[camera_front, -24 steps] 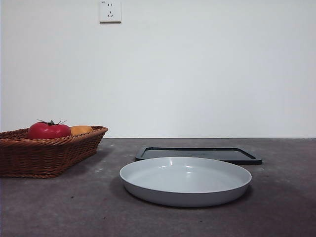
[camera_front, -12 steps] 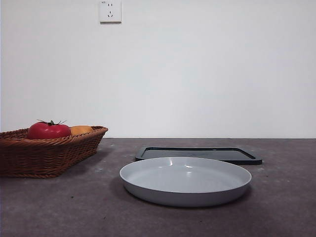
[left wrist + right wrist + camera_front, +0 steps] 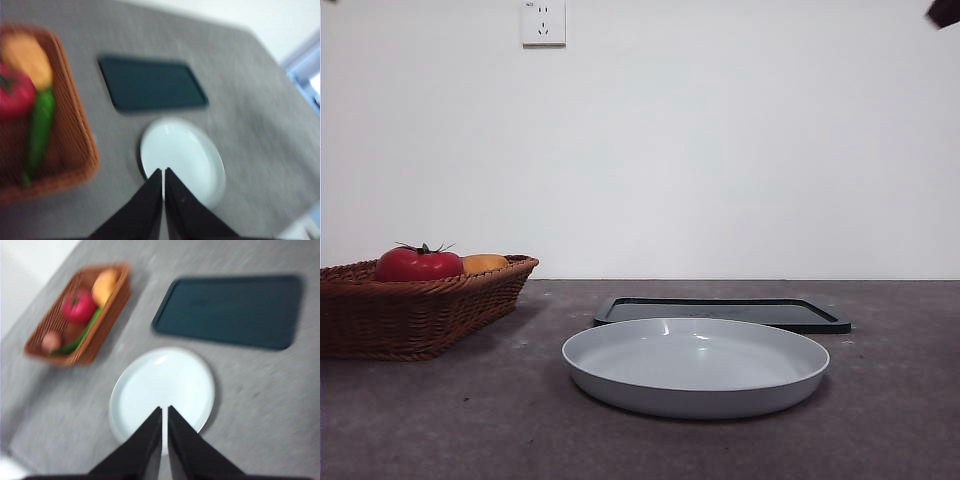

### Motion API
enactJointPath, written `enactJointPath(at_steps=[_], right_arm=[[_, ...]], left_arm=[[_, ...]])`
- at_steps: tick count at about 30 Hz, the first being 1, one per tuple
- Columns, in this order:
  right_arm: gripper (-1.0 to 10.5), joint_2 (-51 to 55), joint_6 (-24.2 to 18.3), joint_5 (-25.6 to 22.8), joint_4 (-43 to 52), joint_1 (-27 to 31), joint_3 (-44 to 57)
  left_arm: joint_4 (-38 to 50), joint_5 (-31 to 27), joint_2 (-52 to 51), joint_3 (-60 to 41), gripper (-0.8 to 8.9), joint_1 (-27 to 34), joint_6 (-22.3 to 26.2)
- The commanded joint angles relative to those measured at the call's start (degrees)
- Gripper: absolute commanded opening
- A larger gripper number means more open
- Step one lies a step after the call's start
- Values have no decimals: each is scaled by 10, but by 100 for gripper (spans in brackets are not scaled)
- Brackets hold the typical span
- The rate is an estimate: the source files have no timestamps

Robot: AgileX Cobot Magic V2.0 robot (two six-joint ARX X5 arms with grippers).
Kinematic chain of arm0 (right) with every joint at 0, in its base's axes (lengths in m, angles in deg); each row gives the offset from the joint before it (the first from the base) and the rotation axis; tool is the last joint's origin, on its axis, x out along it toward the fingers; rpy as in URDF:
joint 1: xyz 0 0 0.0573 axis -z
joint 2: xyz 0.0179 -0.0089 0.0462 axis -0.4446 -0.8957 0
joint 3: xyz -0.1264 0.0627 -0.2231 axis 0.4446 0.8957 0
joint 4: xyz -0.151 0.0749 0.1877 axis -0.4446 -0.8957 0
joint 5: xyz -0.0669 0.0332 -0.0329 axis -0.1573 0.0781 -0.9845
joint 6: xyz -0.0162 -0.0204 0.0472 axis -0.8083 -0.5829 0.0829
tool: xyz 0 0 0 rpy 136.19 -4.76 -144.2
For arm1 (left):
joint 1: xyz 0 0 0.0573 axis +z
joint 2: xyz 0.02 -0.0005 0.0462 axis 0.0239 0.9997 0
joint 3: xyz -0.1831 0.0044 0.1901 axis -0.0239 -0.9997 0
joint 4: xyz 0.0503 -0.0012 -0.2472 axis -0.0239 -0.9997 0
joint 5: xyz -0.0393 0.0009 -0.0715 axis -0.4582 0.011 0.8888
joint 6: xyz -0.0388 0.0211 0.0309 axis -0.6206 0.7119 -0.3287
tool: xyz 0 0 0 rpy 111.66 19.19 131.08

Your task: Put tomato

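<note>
- The left gripper [image 3: 163, 172] hangs high above the table [image 3: 470, 420] with its jaws pressed together, clenched on nothing.
- The right gripper [image 3: 165, 411] is likewise high up, jaws closed with only a thin slit between them, empty — both wrist views look down past the tips onto the plate [image 3: 696, 365].
- The tomato [image 3: 417, 264] lies in the basket [image 3: 410, 315] at the far left of the table, touching the orange fruit [image 3: 484, 263] on its right.
- The front view shows only the tops of the tomato and orange fruit over the basket rim; the wrist views look in from above and show a long green vegetable [image 3: 80, 337] lying beside the tomato, and the right wrist view also shows a small pinkish item [image 3: 51, 341] at the basket's near end.
- The dark tray [image 3: 720, 312] sits just behind the plate, apart from the basket.
- In the front view one arm shows only as a black tip [image 3: 944, 11] at the top right corner; which arm it is cannot be told.
- Both wrist views are blurred, so the small basket items are hard to identify.
</note>
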Motion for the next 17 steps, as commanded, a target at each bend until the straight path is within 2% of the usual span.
enactJointPath(at_steps=[1, 6, 7, 11, 12, 15, 17], right_arm=[[8, -19, -14, 0, -11, -41, -8], [8, -38, -5, 1, -23, -104, -8], [9, -38, -5, 1, -23, -106, -8], [20, -38, 11, 0, -23, -107, -8], [61, -38, 21, 0, -23, -107, -8], [372, -38, 36, 0, -23, -107, -8], [563, -38, 36, 0, -23, -107, -8]], left_arm=[[-34, 5, 11, 11, 8, -30, -1], [-90, 5, 23, 10, 8, -66, 1], [-91, 5, 22, 10, 36, -66, 1], [-89, 5, 23, 10, 266, -66, 1], [-89, 5, 23, 10, 332, -66, 1], [-88, 5, 23, 10, 495, -66, 1], [-87, 5, 23, 10, 567, -66, 0]])
